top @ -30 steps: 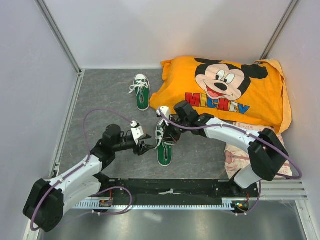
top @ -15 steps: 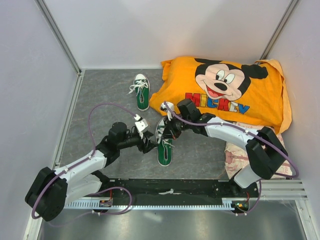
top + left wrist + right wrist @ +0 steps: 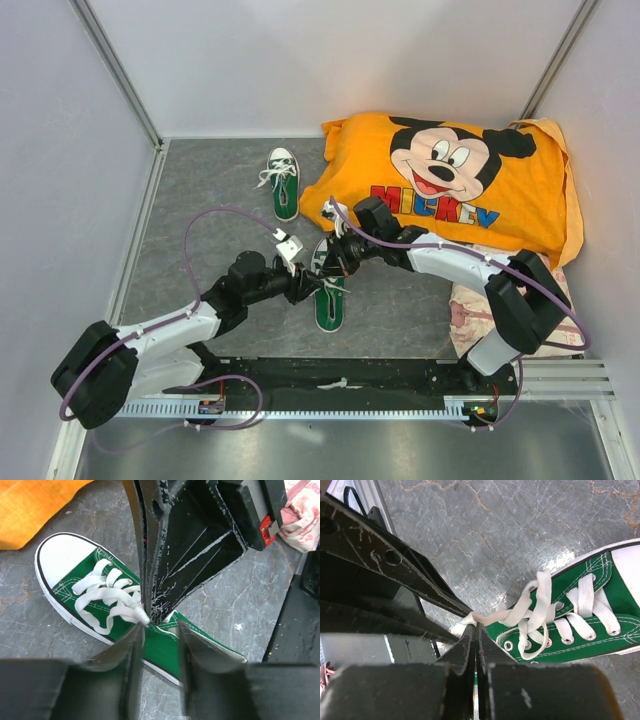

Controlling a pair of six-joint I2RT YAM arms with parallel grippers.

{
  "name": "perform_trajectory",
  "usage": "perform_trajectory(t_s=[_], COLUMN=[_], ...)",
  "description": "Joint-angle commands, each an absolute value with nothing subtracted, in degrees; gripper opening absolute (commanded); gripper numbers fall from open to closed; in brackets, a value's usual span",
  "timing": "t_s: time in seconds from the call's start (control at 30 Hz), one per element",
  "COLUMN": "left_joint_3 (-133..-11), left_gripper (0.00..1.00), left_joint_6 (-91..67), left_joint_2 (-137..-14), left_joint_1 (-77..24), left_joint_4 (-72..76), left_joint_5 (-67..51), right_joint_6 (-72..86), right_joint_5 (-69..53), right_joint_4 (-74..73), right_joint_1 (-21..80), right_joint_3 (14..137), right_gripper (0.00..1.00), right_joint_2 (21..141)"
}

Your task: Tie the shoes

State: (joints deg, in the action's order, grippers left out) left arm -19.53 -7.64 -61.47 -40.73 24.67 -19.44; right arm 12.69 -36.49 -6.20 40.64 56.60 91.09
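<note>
One green sneaker (image 3: 329, 300) lies mid-table, toe toward the pillow, with its white laces loose. The other sneaker (image 3: 284, 184) lies farther back left. My right gripper (image 3: 326, 264) is shut on a lace end (image 3: 520, 615) of the near sneaker (image 3: 600, 625) and pulls it off to the side. My left gripper (image 3: 312, 284) is open, its jaws straddling the near sneaker's (image 3: 80, 577) green side, right by the pinched lace (image 3: 107, 597). The left fingertip (image 3: 135, 632) touches the lace end. The two grippers nearly meet.
An orange Mickey Mouse pillow (image 3: 450, 180) fills the back right, its edge close to the near sneaker. A pink patterned cloth (image 3: 470, 310) lies at the right front. A black base rail (image 3: 340, 375) runs along the near edge. Walls close in on the left, back and right.
My left arm has reached right, bringing its gripper up to the near sneaker beside the right gripper. The right gripper has stayed at the sneaker, shifting only slightly.
</note>
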Motion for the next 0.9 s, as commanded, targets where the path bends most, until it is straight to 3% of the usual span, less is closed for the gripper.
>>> perform_trajectory(t_s=[0.0,0.2,0.33,0.87], left_joint_3=[-19.51,-19.25,-19.77,-22.76], left_gripper=[0.27,0.28,0.39,0.35], left_joint_6=[-12.47,-14.15,-14.33,-21.44], left_joint_2=[-60.47,-60.03,-59.59,-67.5], left_joint_1=[-41.75,-42.71,-43.94,-44.74], left_joint_4=[26.02,24.87,23.82,29.18], left_joint_5=[-15.47,-16.7,-16.35,-12.31], right_joint_6=[13.89,14.24,14.68,15.56], right_joint_5=[-38.23,-38.32,-38.41,-38.5], right_joint_4=[-3.78,-3.78,-3.52,-2.46], right_joint_1=[40.25,40.17,40.17,40.17], right_joint_3=[56.07,55.9,55.9,55.46], right_gripper=[0.0,0.0,0.0,0.0], right_joint_2=[91.23,90.97,91.14,91.05])
